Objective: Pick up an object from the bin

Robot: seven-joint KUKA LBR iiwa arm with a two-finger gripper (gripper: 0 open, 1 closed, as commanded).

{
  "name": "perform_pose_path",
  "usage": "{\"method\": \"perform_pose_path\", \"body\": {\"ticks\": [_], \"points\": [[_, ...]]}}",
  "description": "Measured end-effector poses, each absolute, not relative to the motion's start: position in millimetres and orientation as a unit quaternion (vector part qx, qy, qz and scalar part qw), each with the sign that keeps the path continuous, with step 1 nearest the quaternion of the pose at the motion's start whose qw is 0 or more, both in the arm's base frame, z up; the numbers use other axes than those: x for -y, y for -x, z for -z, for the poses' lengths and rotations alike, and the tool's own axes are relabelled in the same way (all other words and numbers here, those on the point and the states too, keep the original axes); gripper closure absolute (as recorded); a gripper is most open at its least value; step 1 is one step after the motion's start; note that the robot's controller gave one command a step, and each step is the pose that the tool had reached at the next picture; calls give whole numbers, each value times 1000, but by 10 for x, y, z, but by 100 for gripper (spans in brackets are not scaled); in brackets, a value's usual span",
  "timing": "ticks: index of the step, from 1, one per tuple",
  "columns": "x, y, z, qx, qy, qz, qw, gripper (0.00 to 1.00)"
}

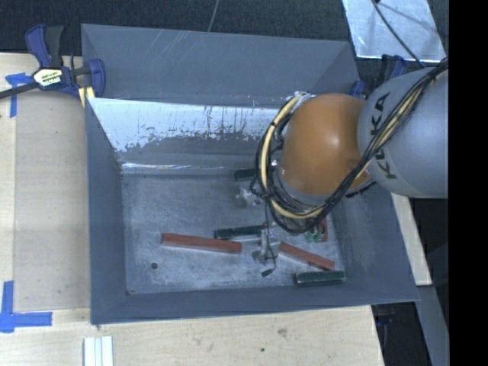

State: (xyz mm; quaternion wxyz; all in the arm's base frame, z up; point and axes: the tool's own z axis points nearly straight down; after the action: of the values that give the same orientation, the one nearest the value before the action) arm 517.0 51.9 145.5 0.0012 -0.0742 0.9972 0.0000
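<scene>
The arm (pixel 404 143) reaches into the grey bin (pixel 107 227) from the right. Its round orange cover (pixel 324 147) hangs over the right part of the bin floor.

A long red-brown stick (pixel 200 242) lies flat on the floor. The jaws are low down just past the right end of that stick, very near the floor. It is too hard to tell if the jaws are open or shut, or if they hold anything.

Just above the long stick's right end lies a thin dark green stick (pixel 238 232), and it points toward the jaws. On the other side of the jaws from the long stick lies a shorter red-brown stick (pixel 306 257), tilted down to the right. The jaws sit between the two red-brown sticks, close to the ends of both.

A dark flat bar (pixel 319 278) lies further right of the long stick and a bit lower, near the front wall. A small dark piece (pixel 245 174) lies well above the long stick, near the back wall. A tiny dark dot (pixel 155 265) sits below the long stick's left end.
</scene>
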Motion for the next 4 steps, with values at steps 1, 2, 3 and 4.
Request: {"method": "perform_pose_path", "body": {"ticks": [1,2,3,4], "points": [[-731,-5581,-725,-1000,21,-1,2,100],[-730,-5581,-725,-1000,21,-1,2,100],[-638,-5550,-1228,-1000,31,0,-2,100],[-648,-5500,-1543,-1000,26,0,-6,100]]}}
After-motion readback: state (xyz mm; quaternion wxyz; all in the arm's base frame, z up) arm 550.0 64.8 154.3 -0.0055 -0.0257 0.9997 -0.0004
